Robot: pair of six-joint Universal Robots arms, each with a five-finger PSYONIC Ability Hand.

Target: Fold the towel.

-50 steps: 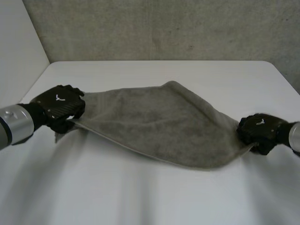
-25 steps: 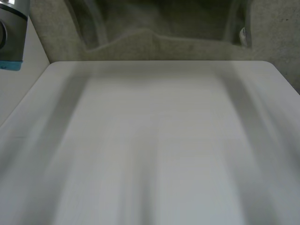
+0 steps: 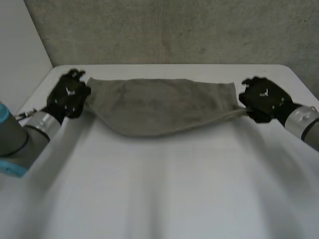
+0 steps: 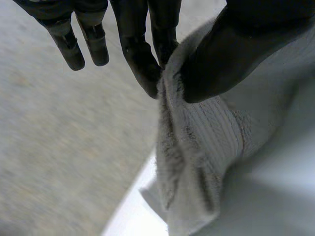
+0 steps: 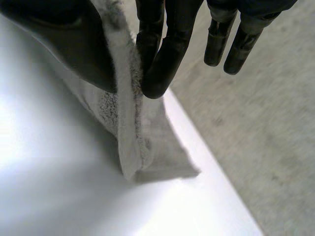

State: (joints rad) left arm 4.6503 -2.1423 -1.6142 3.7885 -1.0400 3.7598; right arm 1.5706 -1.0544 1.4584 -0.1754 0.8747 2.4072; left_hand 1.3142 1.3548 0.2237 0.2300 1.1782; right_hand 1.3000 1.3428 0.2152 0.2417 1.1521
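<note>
Though outstretched, towel point(image 3: 159, 107) corners half-covered

I can read no words, numbers or brand names anywhere here. In the head view a small white mark sits on the back of my left hand point(image 3: 70, 95) and another on the back of my right hand point(image 3: 261, 98), but both are too blurred for me to make out
</note>
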